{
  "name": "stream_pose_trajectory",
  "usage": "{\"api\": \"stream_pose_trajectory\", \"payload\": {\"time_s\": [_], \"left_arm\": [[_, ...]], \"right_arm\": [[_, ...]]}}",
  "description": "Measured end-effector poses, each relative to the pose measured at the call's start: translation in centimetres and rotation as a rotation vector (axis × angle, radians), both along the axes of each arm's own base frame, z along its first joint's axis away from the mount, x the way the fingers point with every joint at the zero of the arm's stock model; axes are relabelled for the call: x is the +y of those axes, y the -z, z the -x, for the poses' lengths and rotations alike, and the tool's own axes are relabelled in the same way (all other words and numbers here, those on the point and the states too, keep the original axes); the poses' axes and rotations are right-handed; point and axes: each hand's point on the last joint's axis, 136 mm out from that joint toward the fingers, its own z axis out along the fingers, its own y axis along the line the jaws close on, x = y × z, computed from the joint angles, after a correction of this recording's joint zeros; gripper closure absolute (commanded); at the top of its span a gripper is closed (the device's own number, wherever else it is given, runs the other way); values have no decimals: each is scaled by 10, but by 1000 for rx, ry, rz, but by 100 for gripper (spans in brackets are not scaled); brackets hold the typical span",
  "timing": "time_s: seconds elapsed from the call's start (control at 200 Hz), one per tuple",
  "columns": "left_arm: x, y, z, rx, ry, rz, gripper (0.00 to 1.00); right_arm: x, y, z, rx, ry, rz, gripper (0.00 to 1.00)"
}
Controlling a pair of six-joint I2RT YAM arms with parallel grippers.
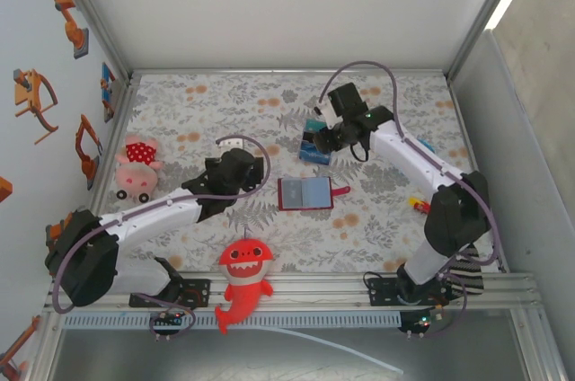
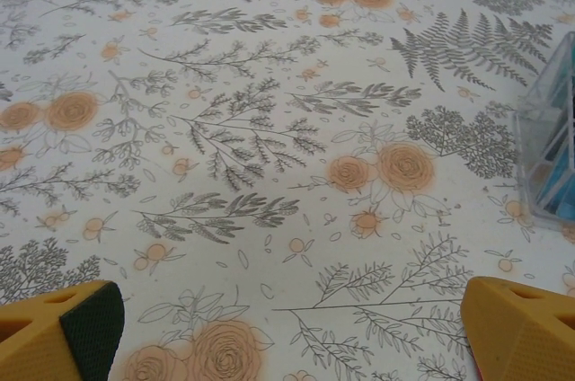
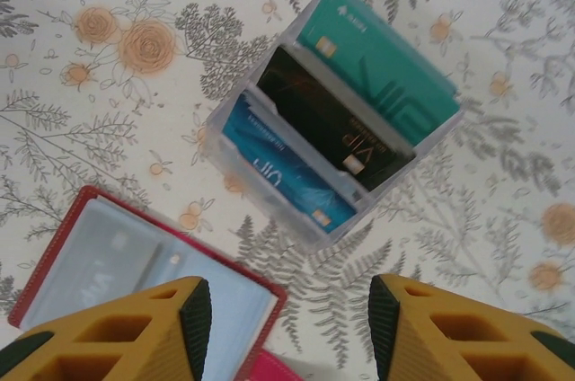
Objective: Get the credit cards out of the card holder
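Observation:
The card holder [image 1: 305, 192] lies open and flat mid-table, dark red with bluish-grey panels; its left half [image 3: 108, 255] shows a faint card behind a pocket, and its pink strap tab [image 3: 269, 370] points to the right. Beyond it a clear rack [image 3: 220, 143] holds three credit cards on edge: teal [image 3: 377, 57], black [image 3: 332, 120] and blue [image 3: 278, 174]. My right gripper [image 3: 289, 309] hangs half open well above the cloth between holder and rack [image 1: 314, 143], nothing between its fingers. My left gripper [image 2: 292, 327] is open wide over bare cloth, left of the holder [image 1: 232, 149].
A pink plush toy [image 1: 137, 165] sits at the left. A red shark plush [image 1: 243, 278] lies at the near edge between the arm bases. A small red-and-yellow item [image 1: 418, 204] lies by the right arm. The rack's corner [image 2: 550, 147] shows at the left wrist view's right edge.

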Motion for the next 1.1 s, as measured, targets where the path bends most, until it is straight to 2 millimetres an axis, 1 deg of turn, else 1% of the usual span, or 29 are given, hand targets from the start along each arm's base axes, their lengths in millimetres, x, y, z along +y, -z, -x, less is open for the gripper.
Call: {"api": "stream_pose_trajectory", "payload": {"time_s": [0.13, 0.22, 0.381, 0.486, 0.616, 0.746, 0.871, 1.102], "left_arm": [[9, -1, -2, -8, -43, 9, 3], [15, 0, -3, -10, -74, 21, 3], [32, 15, 0, 18, -129, 30, 3], [45, 25, 1, 40, -182, 45, 3], [61, 35, 3, 61, -250, 82, 3], [74, 40, 9, 70, -293, 107, 3], [78, 39, 11, 69, -307, 129, 3], [78, 36, 11, 65, -312, 152, 3]], "right_arm": [[11, 22, 23, 32, 40, -7, 52], [25, 38, 42, 60, 37, 14, 52], [58, 57, 68, 85, 3, 38, 52], [74, 72, 80, 102, -6, 60, 51], [88, 88, 88, 122, -12, 87, 51], [99, 95, 93, 137, -12, 96, 47], [105, 99, 96, 145, -9, 98, 46], [103, 105, 98, 163, 10, 107, 46]]}}
